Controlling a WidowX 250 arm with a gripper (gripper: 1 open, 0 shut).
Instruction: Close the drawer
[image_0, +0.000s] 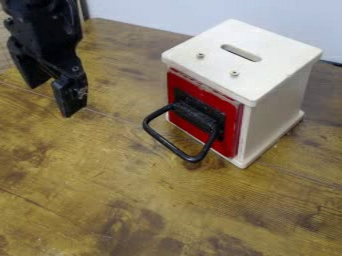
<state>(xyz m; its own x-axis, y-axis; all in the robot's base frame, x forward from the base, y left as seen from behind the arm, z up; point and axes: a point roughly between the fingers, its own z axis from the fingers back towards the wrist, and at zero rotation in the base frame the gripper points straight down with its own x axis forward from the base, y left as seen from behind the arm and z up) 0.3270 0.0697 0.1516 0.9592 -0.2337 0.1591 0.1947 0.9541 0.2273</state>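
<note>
gripper (70, 100): black, hangs tip-down over the worktop's left side, nr the far-left corner. Nothing held. Fingers are apart; they read as two dark shapes w/ a gap between from this angle.
arm: black body rises from gripper out the top-left of view.
gap to task obj: gripper well apart from drawer, bare wood between.
drawer (211, 112): red box w/ black front plate, sits in the housing's left-facing side, right-centre of worktop. Red face looks abt flush w/ the white front; how far in it sits, can't tell for sure.
handle (177, 136): big black wire loop, sticks out from front plate toward the near-left, low end nr or on the wood.
housing (274, 80): white wooden cube, slot (242, 52) on top, two small screws (234, 73) nr the top's front edge. Stands toward far-right edge.
worktop (120, 200): worn brown wood planks, dark stains near the near edge.
</note>
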